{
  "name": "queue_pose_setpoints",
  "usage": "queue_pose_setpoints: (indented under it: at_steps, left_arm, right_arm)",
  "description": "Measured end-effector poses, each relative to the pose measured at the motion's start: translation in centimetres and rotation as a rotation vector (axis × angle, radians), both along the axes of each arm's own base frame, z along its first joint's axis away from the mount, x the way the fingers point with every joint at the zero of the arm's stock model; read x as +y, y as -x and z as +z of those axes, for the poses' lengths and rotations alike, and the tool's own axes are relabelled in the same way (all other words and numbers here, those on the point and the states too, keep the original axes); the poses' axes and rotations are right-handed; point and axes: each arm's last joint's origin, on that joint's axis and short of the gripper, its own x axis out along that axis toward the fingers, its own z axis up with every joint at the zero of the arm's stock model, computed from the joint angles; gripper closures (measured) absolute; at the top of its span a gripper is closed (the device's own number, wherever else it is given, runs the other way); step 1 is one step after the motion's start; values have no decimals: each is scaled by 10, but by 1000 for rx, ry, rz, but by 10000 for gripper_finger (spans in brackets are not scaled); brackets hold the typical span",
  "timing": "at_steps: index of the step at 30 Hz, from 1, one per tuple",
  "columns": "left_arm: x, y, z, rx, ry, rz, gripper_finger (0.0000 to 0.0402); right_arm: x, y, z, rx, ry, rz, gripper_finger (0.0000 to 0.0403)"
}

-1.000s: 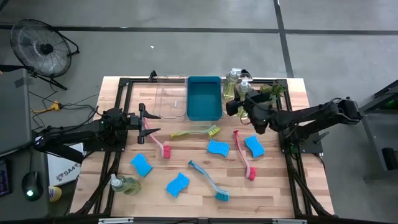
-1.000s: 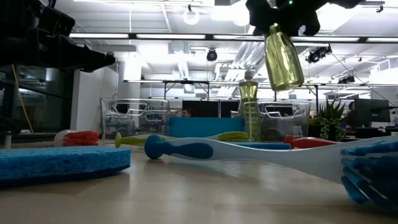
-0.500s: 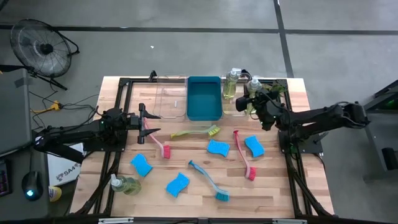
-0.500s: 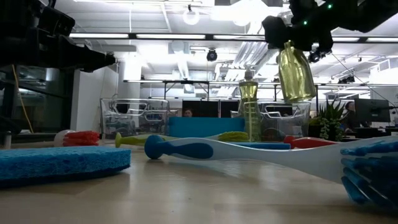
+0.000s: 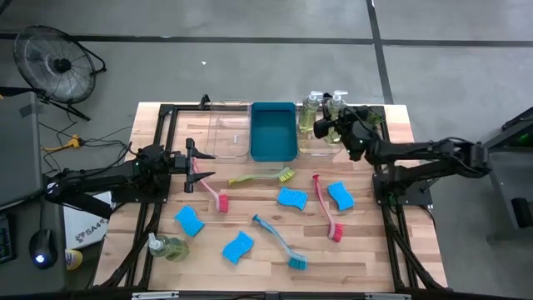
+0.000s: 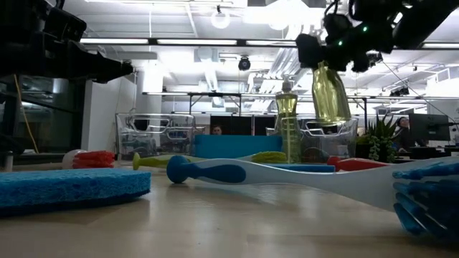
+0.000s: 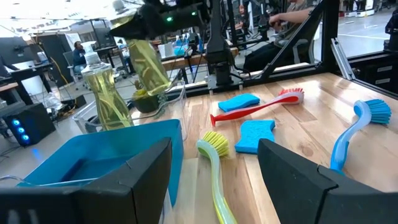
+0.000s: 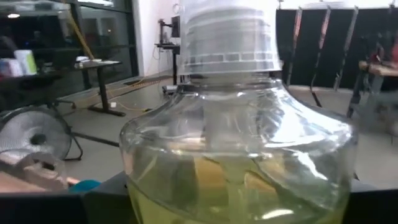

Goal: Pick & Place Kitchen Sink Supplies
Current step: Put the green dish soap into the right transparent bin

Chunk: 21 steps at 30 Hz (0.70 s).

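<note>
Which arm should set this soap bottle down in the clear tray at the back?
The right. Its gripper already holds the soap bottle in the air beside the bottle standing in the tray; the left gripper waits empty across the table.

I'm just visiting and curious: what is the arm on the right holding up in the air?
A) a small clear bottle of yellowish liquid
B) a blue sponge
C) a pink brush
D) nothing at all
A: the right tool grips a clear bottle of yellowish liquid by its top, hanging above the table near the clear tray at the back.
</note>
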Motion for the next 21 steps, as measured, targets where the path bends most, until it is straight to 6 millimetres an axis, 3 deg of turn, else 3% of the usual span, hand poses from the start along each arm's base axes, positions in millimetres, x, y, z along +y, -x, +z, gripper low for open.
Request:
queue_pose_setpoints:
  at_steps: [9,17,21]
  left_arm:
    - [0,0,0,0,0,0,168]
    - [0,0,0,0,0,0,168]
    - [0,0,0,0,0,0,168]
  right_arm:
    - [-17,-8,-17,4,-44,81,183]
    - [-17,-20,-29,40,-57,278,183]
    - [-18,-23,-35,61,-70,274,183]
